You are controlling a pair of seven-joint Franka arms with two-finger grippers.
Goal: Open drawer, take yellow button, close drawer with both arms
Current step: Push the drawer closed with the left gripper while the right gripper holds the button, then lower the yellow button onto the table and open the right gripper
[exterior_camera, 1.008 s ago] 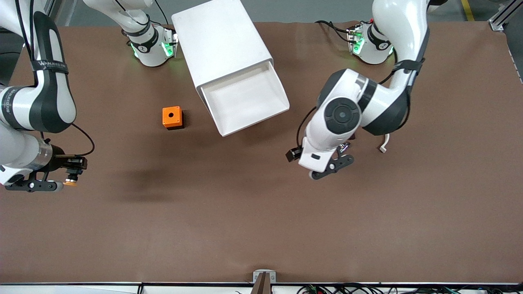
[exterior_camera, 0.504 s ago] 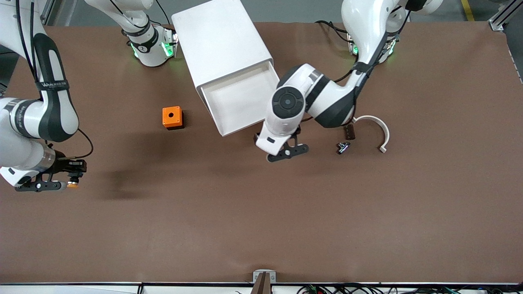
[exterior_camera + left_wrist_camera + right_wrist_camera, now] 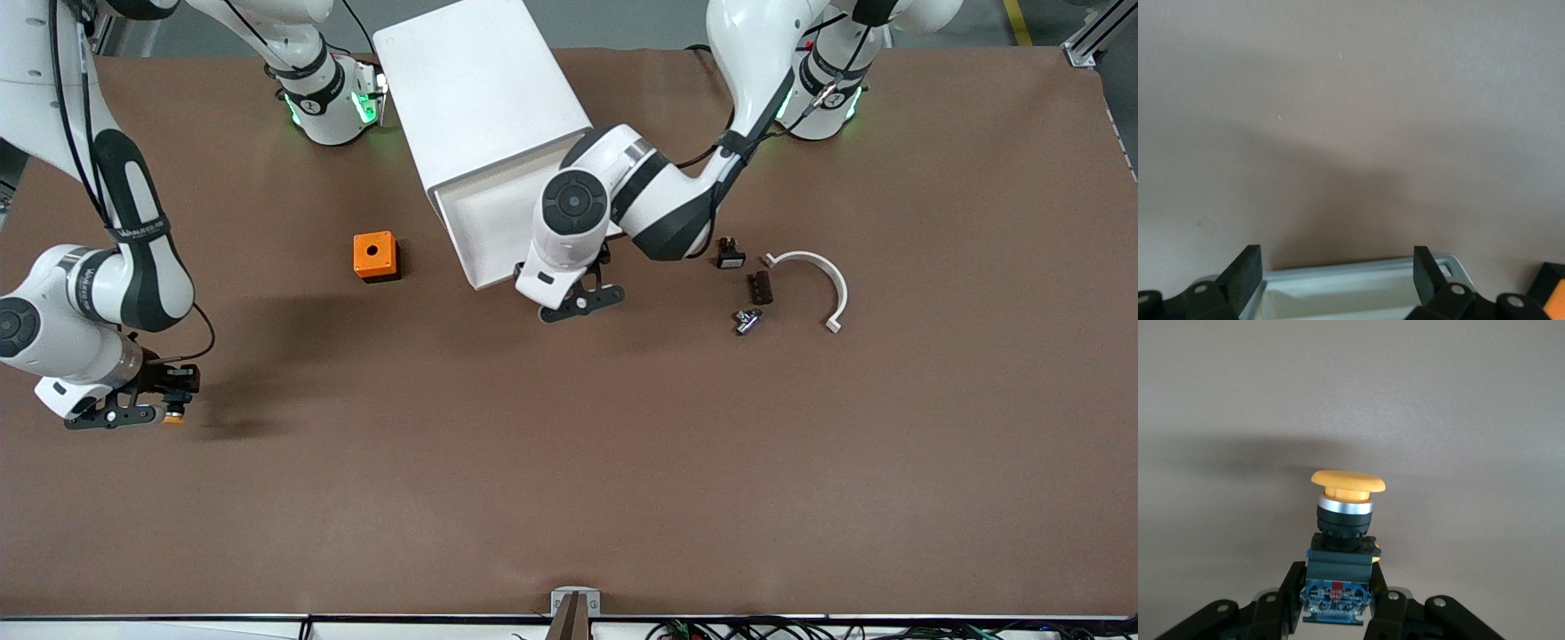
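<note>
White plastic marks the drawer (image 3: 524,222), which stands pulled out of the cabinet (image 3: 480,98) at the upper centre of the front view and looks empty. The button (image 3: 1341,543) is out of it, so the step in hand appears to be closing the drawer.

The right gripper (image 3: 142,414) sits at the lower left of the frame, over bare table (image 3: 569,498), clamped on the button's black-blue body with the orange cap pointing away from the wrist. That arm is bent sharply at the elbow and reaches low.

The left gripper (image 3: 582,302) hangs just at the drawer's front edge, fingers (image 3: 1245,273) spread wide with the drawer rim between them in the left wrist view. That arm reaches across from its base at the upper right, forearm over the drawer.

Next move, as judged: press the drawer front squarely toward the cabinet, along the drawer's slanted axis, without tipping the cabinet.

An orange cube (image 3: 374,256) lies beside the drawer.
</note>
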